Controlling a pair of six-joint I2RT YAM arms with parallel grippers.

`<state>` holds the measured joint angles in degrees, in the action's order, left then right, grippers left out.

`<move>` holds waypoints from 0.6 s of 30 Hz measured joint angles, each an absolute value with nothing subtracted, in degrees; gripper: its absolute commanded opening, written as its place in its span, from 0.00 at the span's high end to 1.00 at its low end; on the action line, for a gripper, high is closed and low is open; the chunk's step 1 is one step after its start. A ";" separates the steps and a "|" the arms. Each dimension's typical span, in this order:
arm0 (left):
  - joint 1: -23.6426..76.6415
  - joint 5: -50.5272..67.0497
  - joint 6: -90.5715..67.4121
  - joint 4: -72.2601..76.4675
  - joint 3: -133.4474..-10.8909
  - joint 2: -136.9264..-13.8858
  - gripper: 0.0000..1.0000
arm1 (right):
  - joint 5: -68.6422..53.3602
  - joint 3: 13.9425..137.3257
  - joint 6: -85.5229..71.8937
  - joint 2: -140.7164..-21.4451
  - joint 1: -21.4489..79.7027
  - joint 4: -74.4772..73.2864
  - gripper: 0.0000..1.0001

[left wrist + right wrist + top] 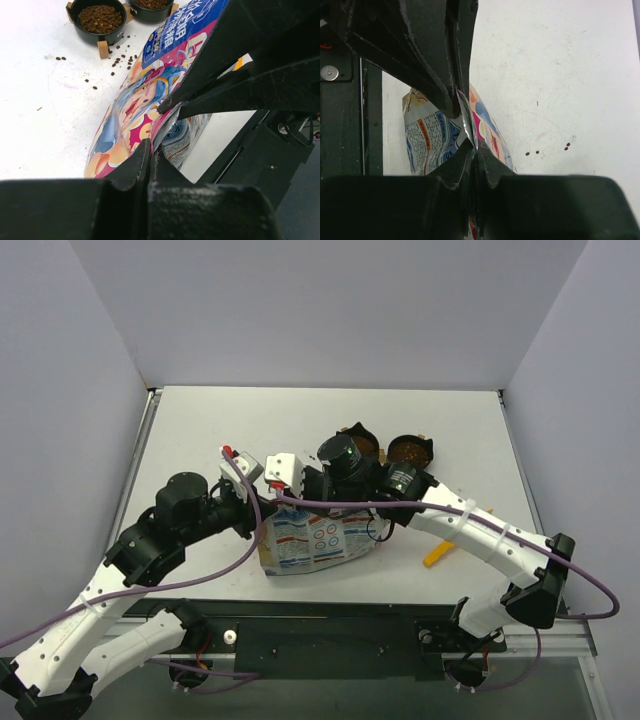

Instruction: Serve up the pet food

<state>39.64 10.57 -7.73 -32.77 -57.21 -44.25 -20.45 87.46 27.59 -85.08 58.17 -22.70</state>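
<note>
The pet food bag [312,540], glossy with a magenta edge and a white-and-blue printed back, is held near the table's front edge between both arms. My left gripper [151,150] is shut on the bag's [142,102] top edge. My right gripper [474,147] is shut on the same edge of the bag [427,135], close beside the left one. From above, the left gripper [258,512] and the right gripper [312,498] meet over the bag. Brown kibble fills two black bowls [100,20] [150,6].
The two bowls [362,446] [411,450] stand just behind the grippers. Loose pellets [117,60] lie scattered on the white table [250,430] near them, with a few more pellets [532,152] by the bag. A yellow-orange scoop [437,556] lies at the front right.
</note>
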 measured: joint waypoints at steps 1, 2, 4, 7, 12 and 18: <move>39.68 10.44 -7.64 -32.67 -57.19 -44.25 1.00 | -19.77 86.21 27.70 -84.31 58.04 -21.74 1.00; 39.77 10.41 -7.57 -32.32 -56.99 -44.23 1.00 | -19.35 84.73 27.88 -83.33 58.06 -20.56 1.00; 40.27 10.44 -7.35 -31.35 -56.51 -44.07 1.00 | -19.49 81.08 28.25 -80.66 57.39 -17.69 1.00; 40.51 10.35 -7.05 -30.02 -55.68 -43.70 1.00 | -20.91 77.08 29.52 -76.93 54.61 -16.25 1.00; 40.58 9.34 -6.31 -28.93 -55.07 -43.53 1.00 | -23.46 74.28 33.50 -70.76 46.11 -21.39 1.00; 40.60 9.13 -5.72 -28.97 -55.00 -43.27 1.00 | -23.90 72.90 37.56 -67.61 40.80 -24.25 1.00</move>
<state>40.60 9.13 -5.72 -28.97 -55.00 -43.27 -23.90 72.90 37.56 -67.61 40.80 -24.25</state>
